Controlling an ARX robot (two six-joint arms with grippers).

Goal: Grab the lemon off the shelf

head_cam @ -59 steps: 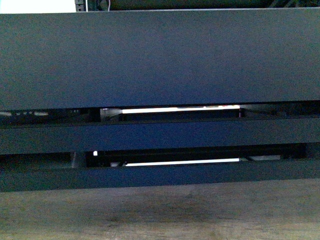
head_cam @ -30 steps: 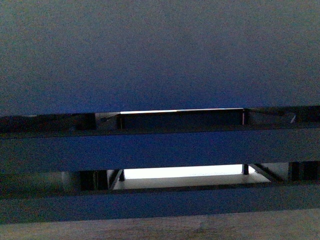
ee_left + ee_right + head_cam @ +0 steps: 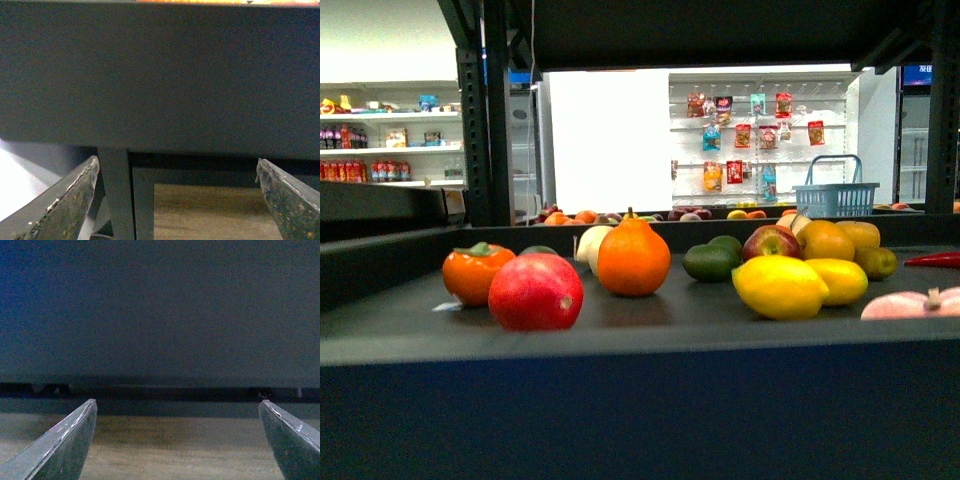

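The pick is at its very start. The lemon [image 3: 780,287] lies untouched on the shelf [image 3: 640,400], and neither arm shows in the front view, so the reach, the grasp and the lift out are all left to do.

Nearest, the left gripper [image 3: 175,202] is spread wide and holds nothing. It faces a dark front face of the shelf, with a wooden surface below. The right gripper [image 3: 177,445] is just as wide apart and empty, facing a similar dark panel. Judging by these views, both sit lower than the fruit.

Past the shelf's thick front edge, a red apple [image 3: 535,291] rests toward the left front. The lemon rests toward the right front, overlapping a second lemon [image 3: 842,280] just behind it. Farther in stand a stemmed orange [image 3: 633,257] and a dark green fruit [image 3: 710,262]. Far beyond the shelf are a blue basket [image 3: 835,198] and white store shelving [image 3: 380,120].
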